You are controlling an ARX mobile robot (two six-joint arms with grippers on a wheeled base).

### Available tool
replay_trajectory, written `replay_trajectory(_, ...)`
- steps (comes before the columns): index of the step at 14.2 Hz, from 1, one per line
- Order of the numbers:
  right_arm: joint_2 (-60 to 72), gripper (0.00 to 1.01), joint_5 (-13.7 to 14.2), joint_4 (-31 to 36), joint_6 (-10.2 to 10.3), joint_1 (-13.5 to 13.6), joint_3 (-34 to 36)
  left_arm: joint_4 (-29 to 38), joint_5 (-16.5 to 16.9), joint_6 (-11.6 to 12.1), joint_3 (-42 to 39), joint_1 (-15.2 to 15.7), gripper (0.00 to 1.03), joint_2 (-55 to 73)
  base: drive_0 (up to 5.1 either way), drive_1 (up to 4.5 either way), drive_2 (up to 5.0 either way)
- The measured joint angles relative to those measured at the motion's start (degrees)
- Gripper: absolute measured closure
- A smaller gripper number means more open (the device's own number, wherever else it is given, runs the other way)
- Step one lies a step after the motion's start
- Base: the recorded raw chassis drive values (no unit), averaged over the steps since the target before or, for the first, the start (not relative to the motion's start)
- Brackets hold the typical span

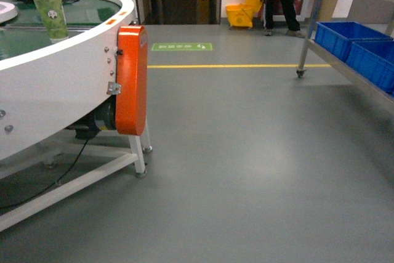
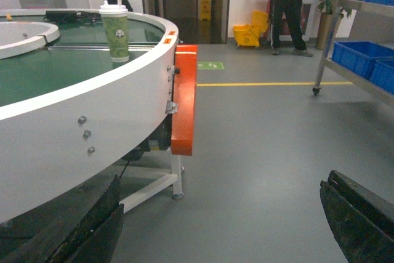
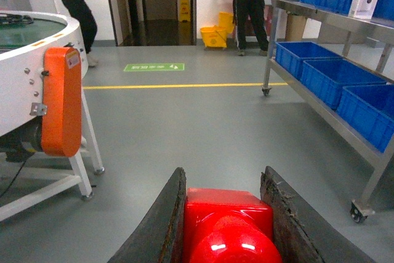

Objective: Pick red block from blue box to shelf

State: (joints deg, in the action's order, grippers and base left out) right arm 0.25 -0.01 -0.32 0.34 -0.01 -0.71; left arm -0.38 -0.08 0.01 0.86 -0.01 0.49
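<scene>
Glossy red block (image 3: 228, 226) between rough, worn black fingers (image 3: 161, 226); brushed-metal shelf (image 3: 345, 26); matt grey floor (image 1: 258, 152).

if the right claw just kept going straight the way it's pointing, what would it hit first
Nothing close, it seems: the right claw, shut on the red block, faces open grey floor; the shelf stays to its right.

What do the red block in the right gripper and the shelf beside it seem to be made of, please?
The red block looks like glossy moulded plastic: bright highlights sit on its rounded stud. The shelf looks like brushed stainless steel, silver-grey with a dull sheen on its rails, though painted metal cannot be ruled out.
</scene>
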Motion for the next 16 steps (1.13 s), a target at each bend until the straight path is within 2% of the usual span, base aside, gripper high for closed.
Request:
replay_trajectory(1, 0.0, 0.72, 0.0, 0.0, 0.0, 0.0, 0.0, 0.2, 0.1, 0.0, 0.0, 0.0, 0.05, 0.0, -0.7, 3.55, -4.9)
replay_trajectory(16, 0.0, 0.72, 0.0, 0.0, 0.0, 0.0, 0.0, 0.2, 0.0, 0.0, 0.0, 0.0, 0.05, 0.0, -1.6, -1.61, -1.6)
